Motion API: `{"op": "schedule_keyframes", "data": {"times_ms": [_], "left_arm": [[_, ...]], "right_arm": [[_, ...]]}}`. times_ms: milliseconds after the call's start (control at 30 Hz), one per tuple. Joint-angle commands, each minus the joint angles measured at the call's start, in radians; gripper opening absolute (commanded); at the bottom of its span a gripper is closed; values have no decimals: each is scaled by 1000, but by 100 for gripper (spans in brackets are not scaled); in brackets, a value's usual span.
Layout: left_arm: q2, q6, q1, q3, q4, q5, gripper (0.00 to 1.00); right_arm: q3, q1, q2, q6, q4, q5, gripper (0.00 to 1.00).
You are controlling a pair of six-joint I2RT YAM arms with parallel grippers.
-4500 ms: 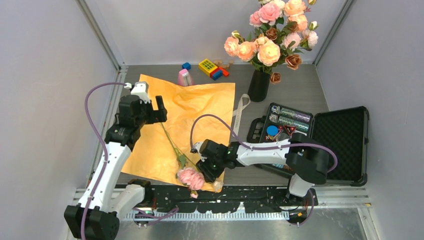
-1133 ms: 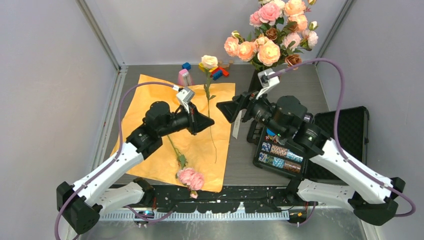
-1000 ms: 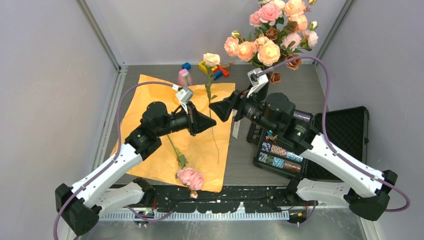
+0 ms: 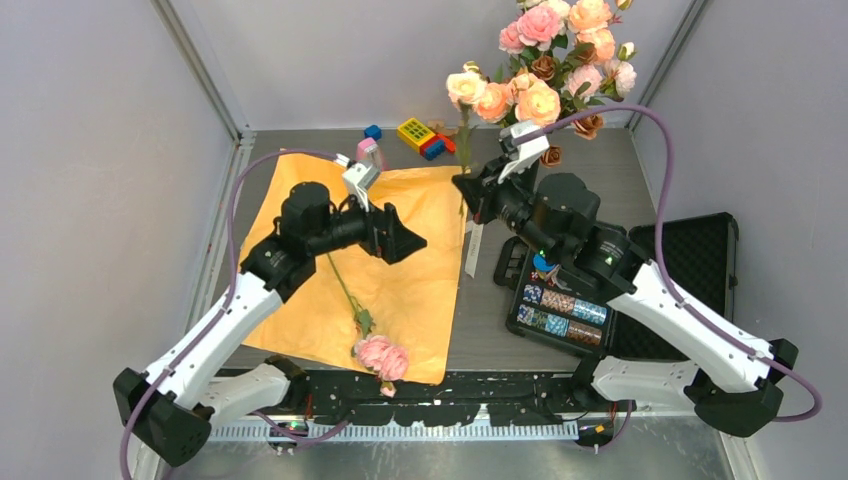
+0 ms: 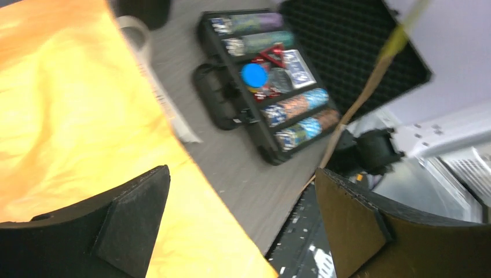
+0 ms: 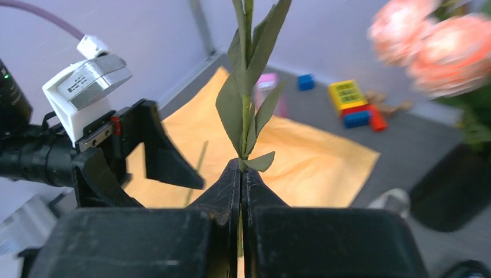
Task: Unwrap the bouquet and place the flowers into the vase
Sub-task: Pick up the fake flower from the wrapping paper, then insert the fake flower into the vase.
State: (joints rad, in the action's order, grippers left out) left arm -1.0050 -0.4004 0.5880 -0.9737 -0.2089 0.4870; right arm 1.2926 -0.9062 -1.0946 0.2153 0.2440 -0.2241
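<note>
1. Left gripper point(image 4: 403, 238) – I read the jaws as spread wide with nothing between them. It hovers above the orange paper point(image 4: 410, 300), which lies opened out flat on the table point(image 4: 620, 165).
2. One pink rose point(image 4: 380, 356) lies on the paper; its head is at the near edge and its stem runs away toward the left arm.
3. Right gripper point(image 6: 241, 174) – the jaws are pressed together on the green stem of a peach rose point(image 6: 248, 98). The rose is held upright over the paper's far right corner.
4. A cream ribbon point(image 4: 471, 255) lies on the table just beside the paper's right edge.
5. The black vase point(image 6: 449, 185) (blurred in my right wrist view, largely hidden by the arm from above) stands at the back, right of the paper. The flowers point(image 4: 560, 55) already in it rise above the right gripper.
6. An open black case point(image 4: 690, 265) sits far right, partly under the right arm.
</note>
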Motion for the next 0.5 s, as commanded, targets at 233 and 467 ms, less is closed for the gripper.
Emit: {"op": "schedule_keyframes", "data": {"times_ms": [233,467], "left_arm": [[-25,106,-365,-59,-210,-50,100],[61,240,-384,-26,-250,-264,100]], "right_arm": [[104,85,-50,-556,-436,-334,0],[140,177,-167,-686,-655,-203,0]]}}
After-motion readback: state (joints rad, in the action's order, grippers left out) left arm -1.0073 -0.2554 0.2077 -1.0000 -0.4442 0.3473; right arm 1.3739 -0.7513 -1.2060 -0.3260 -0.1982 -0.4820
